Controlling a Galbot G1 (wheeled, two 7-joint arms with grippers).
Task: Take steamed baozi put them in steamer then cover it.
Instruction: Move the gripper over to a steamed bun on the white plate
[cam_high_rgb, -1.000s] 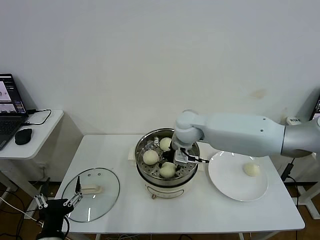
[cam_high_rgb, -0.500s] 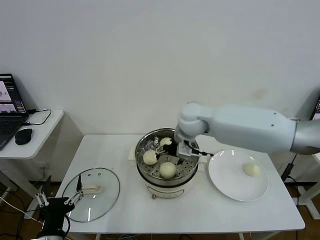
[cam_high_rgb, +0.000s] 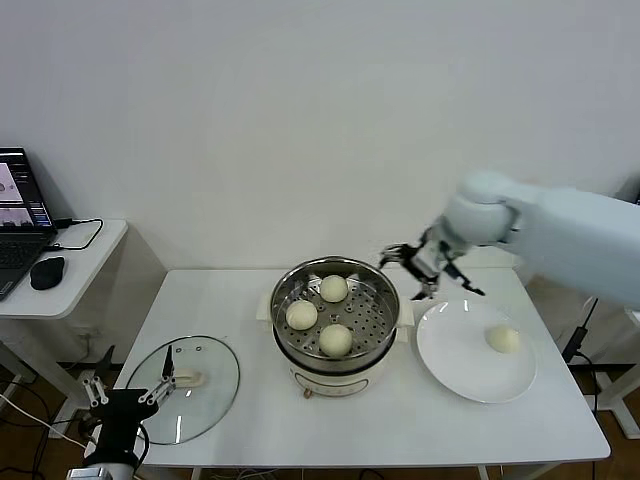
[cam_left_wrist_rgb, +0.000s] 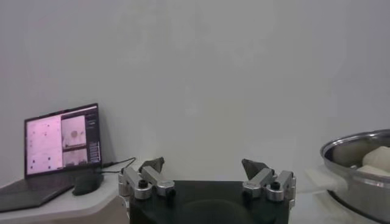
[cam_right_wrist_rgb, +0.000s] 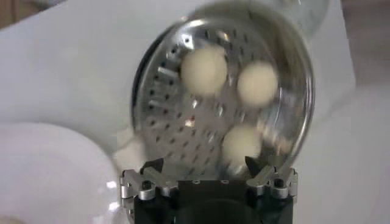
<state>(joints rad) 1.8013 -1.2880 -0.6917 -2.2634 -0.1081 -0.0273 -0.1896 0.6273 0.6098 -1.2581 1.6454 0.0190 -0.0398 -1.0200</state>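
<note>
Right claw (cam_high_rgb: 425, 268) empty (spread) — above steamer (cam_high_rgb: 335, 345) rim, baozi (cam_high_rgb: 335, 339) below

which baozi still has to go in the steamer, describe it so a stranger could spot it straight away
Start at the white table and find the shiny steel steamer in its middle. To the steamer's right lies a flat white plate. The baozi you want is the single cream bun on that plate, alone, while the other three sit on the steamer's perforated tray.
</note>
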